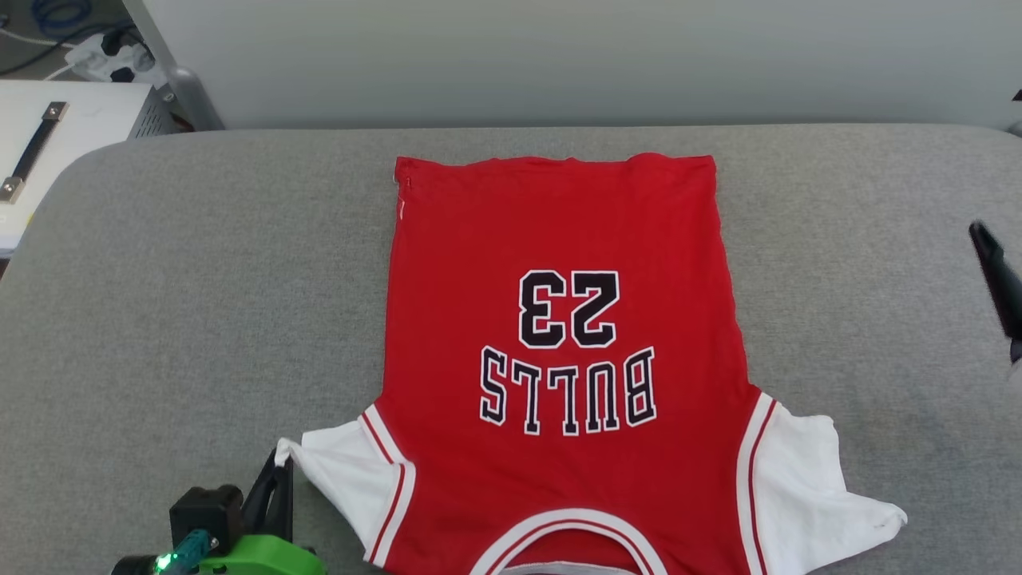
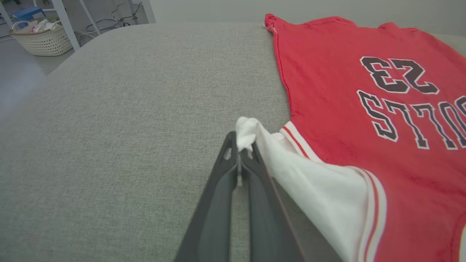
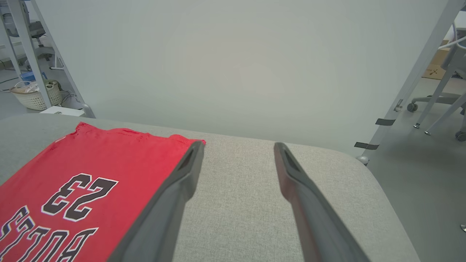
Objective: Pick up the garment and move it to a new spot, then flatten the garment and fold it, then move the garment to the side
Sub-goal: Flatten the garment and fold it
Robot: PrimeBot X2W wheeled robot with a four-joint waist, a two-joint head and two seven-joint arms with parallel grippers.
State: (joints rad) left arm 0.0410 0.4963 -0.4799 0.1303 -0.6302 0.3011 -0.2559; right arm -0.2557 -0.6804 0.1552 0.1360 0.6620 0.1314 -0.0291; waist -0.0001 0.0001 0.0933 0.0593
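Observation:
The garment (image 1: 559, 239) lies spread flat on the grey table (image 1: 200, 279), print facing up, collar toward me. It is a red jersey with white sleeves and a black "BULLS 23" print. My left gripper (image 1: 279, 467) is shut on the tip of the white left sleeve (image 2: 247, 133), lifting that corner slightly. In the left wrist view the garment (image 2: 364, 91) stretches off to the right. My right gripper (image 3: 238, 147) is open and holds nothing, raised over bare table right of the garment (image 3: 91, 174). One dark fingertip (image 1: 990, 255) of it shows at the head view's right edge.
A grey wall (image 1: 559, 56) runs behind the table. A white box with a strap handle (image 1: 48, 136) sits beyond the table's left corner. A wicker basket (image 2: 42, 38) stands on the floor to the left. Rolling chair legs (image 3: 437, 102) stand beyond the right edge.

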